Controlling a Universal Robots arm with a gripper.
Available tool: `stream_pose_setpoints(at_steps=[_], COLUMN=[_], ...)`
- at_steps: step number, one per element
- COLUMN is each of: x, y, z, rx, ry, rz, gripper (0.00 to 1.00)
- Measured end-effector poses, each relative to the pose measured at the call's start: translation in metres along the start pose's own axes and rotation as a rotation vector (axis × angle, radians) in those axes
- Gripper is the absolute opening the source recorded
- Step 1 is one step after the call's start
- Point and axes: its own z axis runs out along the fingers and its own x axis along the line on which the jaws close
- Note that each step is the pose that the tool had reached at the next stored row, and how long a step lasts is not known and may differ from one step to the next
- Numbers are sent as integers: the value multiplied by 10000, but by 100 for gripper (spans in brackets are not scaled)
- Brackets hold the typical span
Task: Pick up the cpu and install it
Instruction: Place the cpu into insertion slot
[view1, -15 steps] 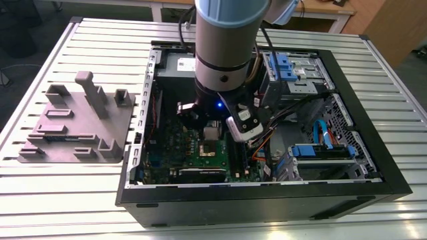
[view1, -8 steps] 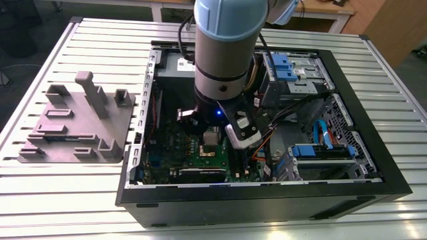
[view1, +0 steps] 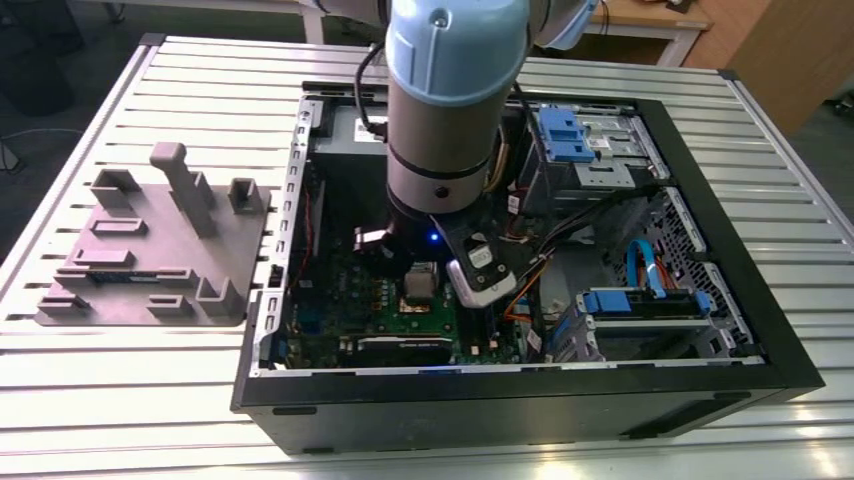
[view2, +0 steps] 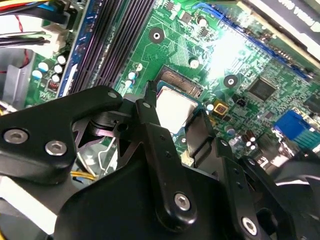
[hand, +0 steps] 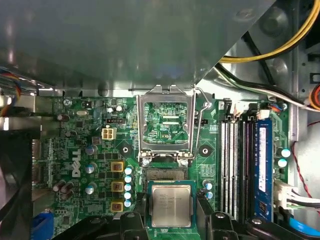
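black gripper (view2: 175, 105) links crowd the second wrist view, hiding much of the green motherboard (view2: 240, 65). the claw is narrowed onto the cpu (hand: 171, 204) — a finger (hand: 131, 222) at each side — over the socket (hand: 165, 173); seated or just above, i cannot tell. the load plate (hand: 165, 125) stands flipped open. the open computer case (view1: 534, 400) holds the board — the arm (view1: 447, 100) blocks much of it in the exterior view.
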Motion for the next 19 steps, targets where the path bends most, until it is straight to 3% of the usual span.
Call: stream_pose_setpoints(at_steps=[4, 9, 19], x=[4, 4, 24], y=[-5, -5, -8], z=[66, 76, 185], rx=[0, -2, 0], ry=[27, 27, 47], rz=[0, -1, -2], gripper=[47, 47, 47])
